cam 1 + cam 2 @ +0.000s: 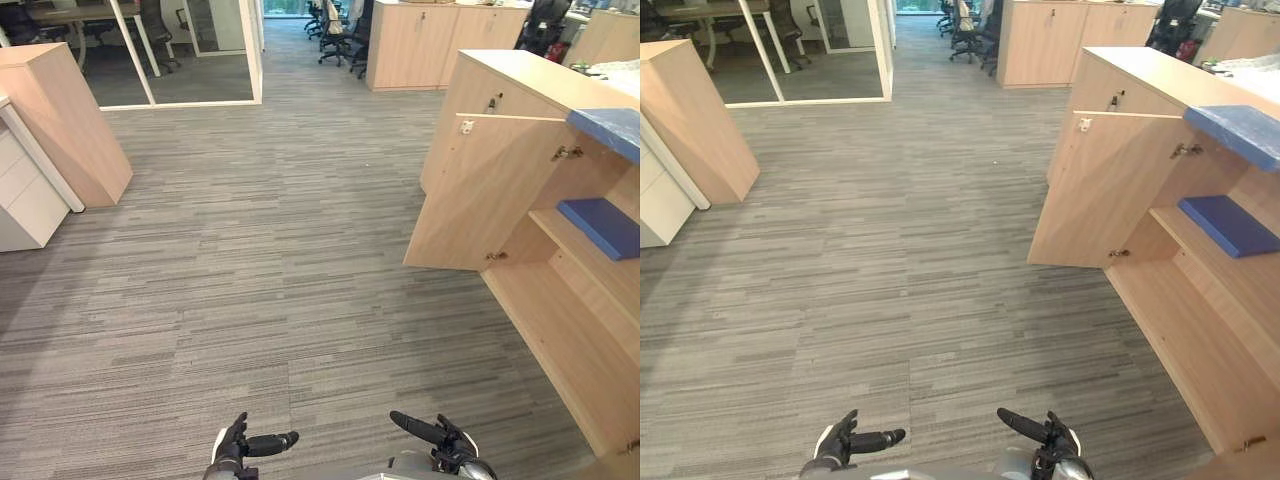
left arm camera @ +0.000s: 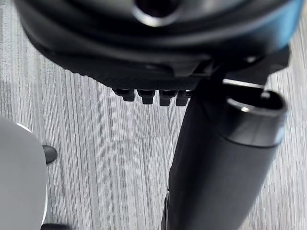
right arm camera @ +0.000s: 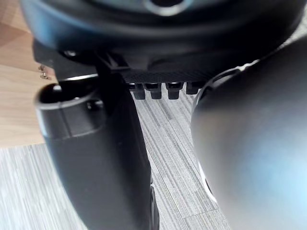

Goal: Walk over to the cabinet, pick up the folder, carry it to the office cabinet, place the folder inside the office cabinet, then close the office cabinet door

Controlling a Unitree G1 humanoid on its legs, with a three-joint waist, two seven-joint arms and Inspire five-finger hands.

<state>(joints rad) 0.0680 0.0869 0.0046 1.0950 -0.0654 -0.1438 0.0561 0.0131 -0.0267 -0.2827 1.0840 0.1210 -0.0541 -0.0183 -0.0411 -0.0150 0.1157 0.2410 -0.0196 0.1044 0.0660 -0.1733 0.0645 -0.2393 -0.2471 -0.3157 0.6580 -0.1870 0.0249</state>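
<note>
- The open cabinet (image 1: 575, 345) stands at 3 o'clock of the head view, and its door (image 1: 488, 190) is swung out wide over the carpet (image 1: 280, 250).
- The blue folder (image 1: 602, 226) lies flat on the shelf (image 1: 580, 256) inside the cabinet, at 3 o'clock, well apart from both hands.
- One more flat blue item (image 1: 612, 128) lies on the top of the cabinet, just above the folder, at about 2 o'clock.
- The left hand (image 1: 238, 446) hangs low at 6 o'clock, a little to the 7 side. Its fingers are straight and loose, the thumb points sideways, and it holds nothing.
- The right hand (image 1: 447, 447) hangs at 5 o'clock. It is loose in the same way, with nothing between the thumb and the fingers.
- Both hands are over bare carpet, and the right one is nearer to the cabinet but does not touch it.
- A glass partition (image 1: 190, 50) is at 11 o'clock, and a closed wooden unit (image 1: 60, 115) is at 10 o'clock.
</note>
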